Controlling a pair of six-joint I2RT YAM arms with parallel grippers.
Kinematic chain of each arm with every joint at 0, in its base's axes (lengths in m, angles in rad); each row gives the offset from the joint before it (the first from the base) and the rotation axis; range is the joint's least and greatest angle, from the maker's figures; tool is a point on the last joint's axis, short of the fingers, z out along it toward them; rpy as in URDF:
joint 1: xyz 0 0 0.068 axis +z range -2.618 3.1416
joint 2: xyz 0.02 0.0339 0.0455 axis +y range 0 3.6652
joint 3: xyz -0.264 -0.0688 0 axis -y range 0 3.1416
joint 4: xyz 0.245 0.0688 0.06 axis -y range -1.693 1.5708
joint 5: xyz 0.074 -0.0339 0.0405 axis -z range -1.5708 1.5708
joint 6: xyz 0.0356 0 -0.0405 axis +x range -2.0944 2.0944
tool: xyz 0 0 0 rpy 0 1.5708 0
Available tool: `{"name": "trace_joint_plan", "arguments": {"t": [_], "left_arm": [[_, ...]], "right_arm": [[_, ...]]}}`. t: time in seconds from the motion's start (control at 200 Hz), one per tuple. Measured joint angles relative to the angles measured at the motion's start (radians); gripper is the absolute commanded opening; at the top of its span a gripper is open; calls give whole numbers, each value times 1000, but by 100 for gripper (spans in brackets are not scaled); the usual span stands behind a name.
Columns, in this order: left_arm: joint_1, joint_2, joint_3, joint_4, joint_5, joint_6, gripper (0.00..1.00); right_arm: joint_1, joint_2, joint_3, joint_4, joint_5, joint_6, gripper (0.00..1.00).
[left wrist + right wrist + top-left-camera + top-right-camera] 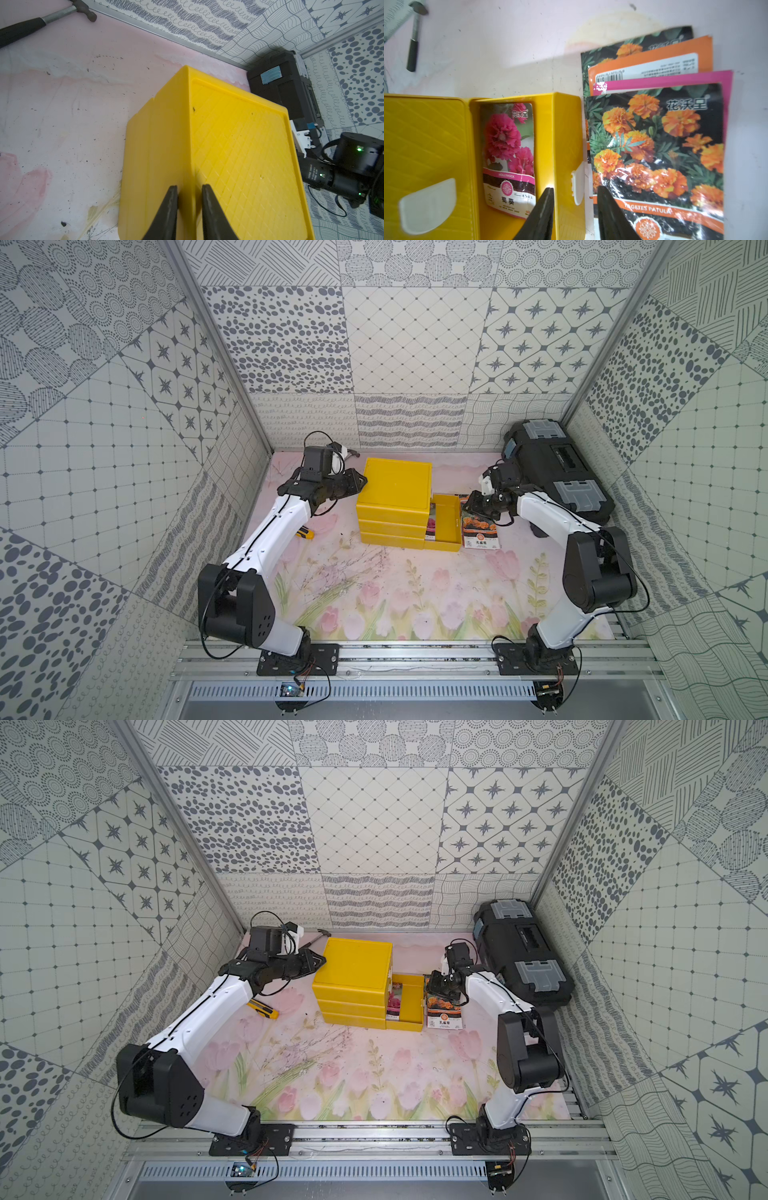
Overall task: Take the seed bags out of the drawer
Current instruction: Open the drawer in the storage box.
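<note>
A yellow cabinet (395,485) (357,965) stands mid-table, its bottom drawer (451,522) (562,135) pulled out to the right. One pink-flowered seed bag (431,526) (508,149) lies in the drawer. Several more seed bags (482,531) (654,145), orange marigold on top, lie fanned on the table right of the drawer. My right gripper (473,506) (575,188) hovers open and empty over the drawer's front wall and the pile's edge. My left gripper (360,482) (190,186) pinches the cabinet's top left edge, jaws a narrow gap apart.
A black toolbox (557,468) sits at the back right, close behind my right arm. A hammer (351,452) (41,20) lies at the back wall beyond my left gripper. A yellow utility knife (306,533) lies under my left forearm.
</note>
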Motion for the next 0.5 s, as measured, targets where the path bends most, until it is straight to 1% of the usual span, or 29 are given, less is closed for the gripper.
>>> {"name": "trace_joint_plan", "arguments": {"t": [0.105,0.245,0.385,0.5], "left_arm": [[0,0,0,-1,0,0,24],[0,0,0,-1,0,0,24],[0,0,0,-1,0,0,24],[0,0,0,-2,4,0,24]], "right_arm": [[23,-48,0,0,11,14,43],[106,-48,18,1,13,39,43],[178,11,49,12,9,73,43],[201,79,62,35,5,102,45]]}}
